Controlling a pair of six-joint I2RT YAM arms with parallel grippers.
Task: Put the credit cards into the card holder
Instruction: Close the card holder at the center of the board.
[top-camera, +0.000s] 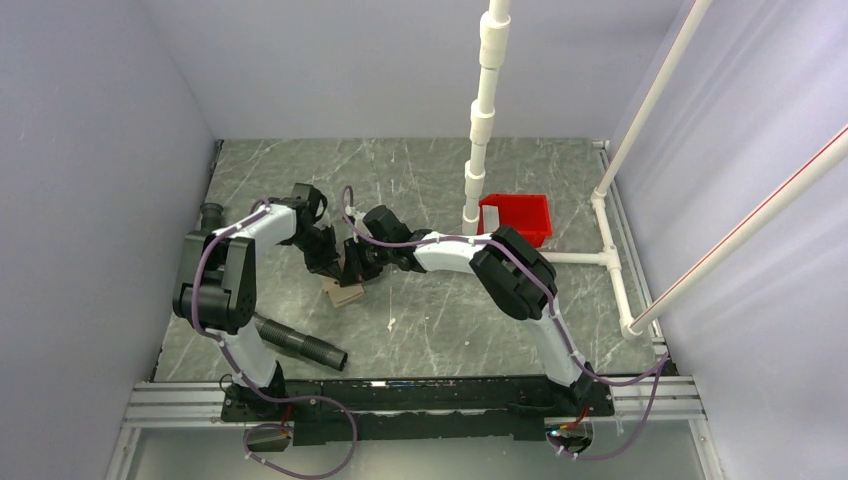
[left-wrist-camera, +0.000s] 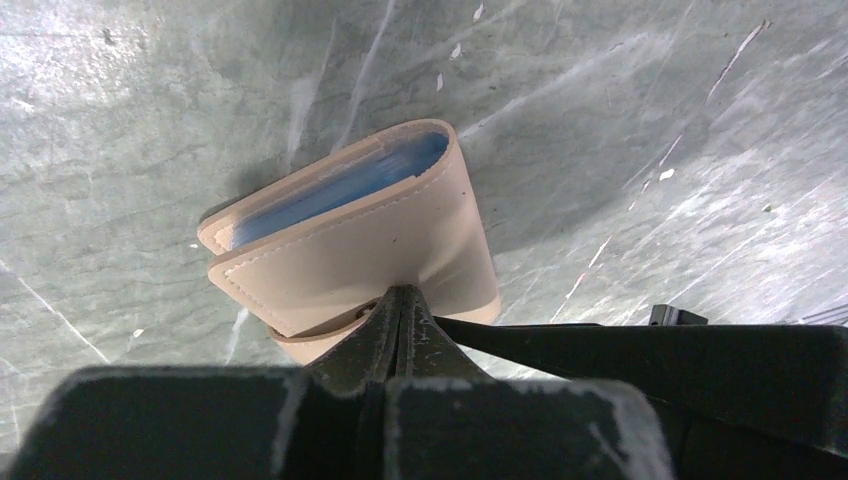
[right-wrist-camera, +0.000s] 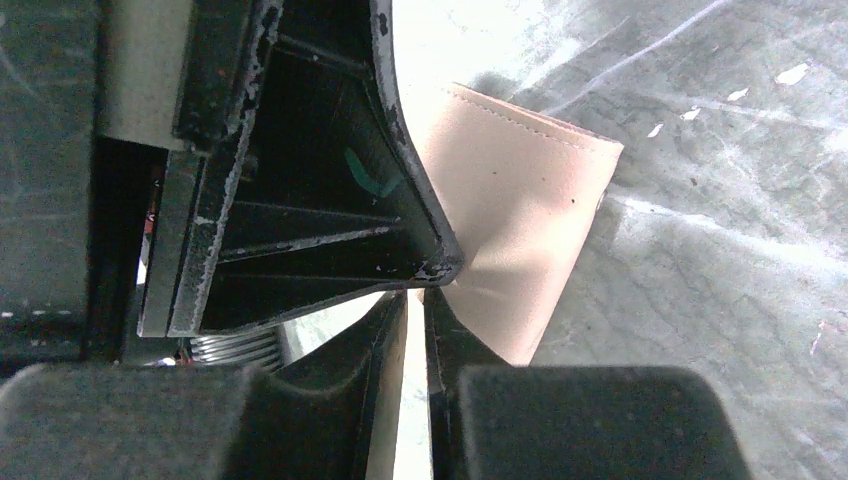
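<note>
The tan card holder (top-camera: 346, 294) lies folded on the table's middle, and the left wrist view shows its bluish inside (left-wrist-camera: 340, 190) at the open edge. My left gripper (left-wrist-camera: 400, 292) is shut, its tips pinching the near edge of the top flap (left-wrist-camera: 350, 250), which creases there. My right gripper (right-wrist-camera: 415, 295) comes in from the right, almost touching the card holder (right-wrist-camera: 520, 200). Only the bright background shows as a strip between its fingers. In the top view both grippers (top-camera: 328, 268) (top-camera: 358, 268) meet just above the wallet. No card is in view.
A red tray (top-camera: 515, 215) stands at the back right beside a white pipe post (top-camera: 480, 130). White pipes (top-camera: 610, 260) run along the right side. A black ribbed tube (top-camera: 300, 345) lies near the left arm's base. The left gripper's finger (right-wrist-camera: 320, 200) fills much of the right wrist view.
</note>
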